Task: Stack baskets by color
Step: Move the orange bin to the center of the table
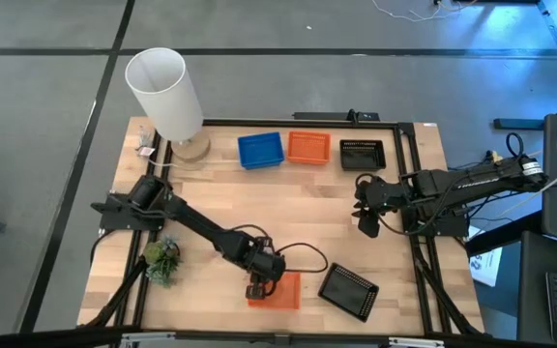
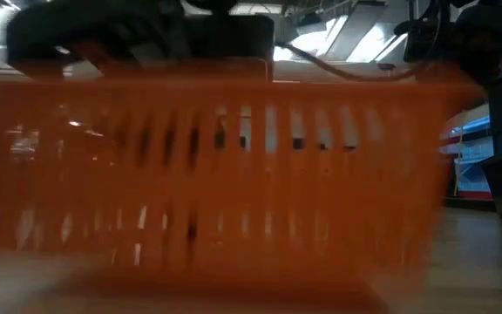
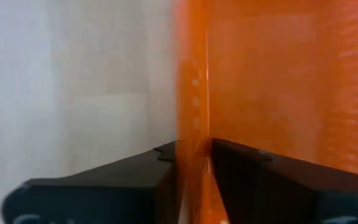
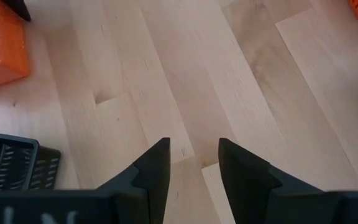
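An orange basket (image 1: 280,290) sits near the table's front edge and fills the low view (image 2: 225,174). My left gripper (image 1: 257,288) is down at its left end, closing on its wall. My right gripper (image 1: 367,220) hangs open over bare wood at the right, with nothing between its fingers (image 4: 194,162). A black basket (image 1: 347,291) lies tilted to the right of the orange one. At the far edge a blue basket (image 1: 260,150), an orange basket (image 1: 308,147) and a black basket (image 1: 362,154) stand in a row. My left gripper has the orange basket's left wall (image 3: 194,124) between its two fingers, one finger inside the basket (image 3: 266,180) and one outside (image 3: 129,183). The fingers come from above, slanting down. In the low view the basket stands upright, low on the table.
A tall white cylinder (image 1: 165,94) stands at the far left corner, and a small green plant (image 1: 161,259) at the near left beside my left arm. The table's middle is bare wood (image 1: 298,208). A black frame (image 1: 419,174) runs around the tabletop.
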You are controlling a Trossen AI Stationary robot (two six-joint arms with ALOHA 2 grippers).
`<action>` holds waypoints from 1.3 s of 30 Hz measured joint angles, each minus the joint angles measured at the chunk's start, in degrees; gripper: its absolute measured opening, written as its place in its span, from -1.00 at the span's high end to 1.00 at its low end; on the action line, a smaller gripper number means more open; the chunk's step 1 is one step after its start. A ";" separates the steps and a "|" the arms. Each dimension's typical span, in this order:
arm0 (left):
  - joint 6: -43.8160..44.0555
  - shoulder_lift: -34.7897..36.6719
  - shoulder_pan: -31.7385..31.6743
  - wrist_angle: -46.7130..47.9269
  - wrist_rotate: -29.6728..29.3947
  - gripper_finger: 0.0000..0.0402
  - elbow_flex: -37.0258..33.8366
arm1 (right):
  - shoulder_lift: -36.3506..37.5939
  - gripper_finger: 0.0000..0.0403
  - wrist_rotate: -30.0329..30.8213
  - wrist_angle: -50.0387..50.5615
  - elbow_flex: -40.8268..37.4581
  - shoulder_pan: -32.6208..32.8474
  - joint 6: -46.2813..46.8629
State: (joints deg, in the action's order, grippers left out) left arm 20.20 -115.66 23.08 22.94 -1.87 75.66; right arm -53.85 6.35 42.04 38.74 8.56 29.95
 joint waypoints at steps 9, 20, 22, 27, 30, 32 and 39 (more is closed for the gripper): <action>-6.46 1.51 -8.42 0.60 -3.37 0.99 0.00 | 0.00 0.33 0.00 -0.05 0.00 0.00 0.01; -19.43 5.46 -26.49 0.82 -0.17 1.00 -0.07 | -0.02 0.33 -1.97 0.04 0.00 0.00 0.02; -21.14 5.32 -29.43 -0.81 1.25 1.00 -0.07 | 0.00 0.33 -1.97 -0.19 0.00 0.00 0.02; -24.43 5.03 -35.47 -7.51 5.03 1.00 -0.04 | -0.02 0.33 -1.95 -0.53 0.00 0.00 0.02; -25.30 5.03 -37.77 -10.19 7.50 1.00 -0.06 | -0.02 0.33 -1.95 -0.92 0.00 -0.01 0.02; -25.34 4.59 -38.55 -11.69 7.91 1.00 -0.01 | 0.00 0.33 -1.95 -1.35 0.00 0.00 0.04; -25.31 2.56 -39.60 -10.99 8.15 1.00 -0.22 | 0.00 0.33 -1.97 -1.89 0.00 -0.01 1.52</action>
State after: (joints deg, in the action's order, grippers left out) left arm -5.11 -113.10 -16.51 11.95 6.29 75.44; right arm -53.84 4.38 40.16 38.74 8.55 31.47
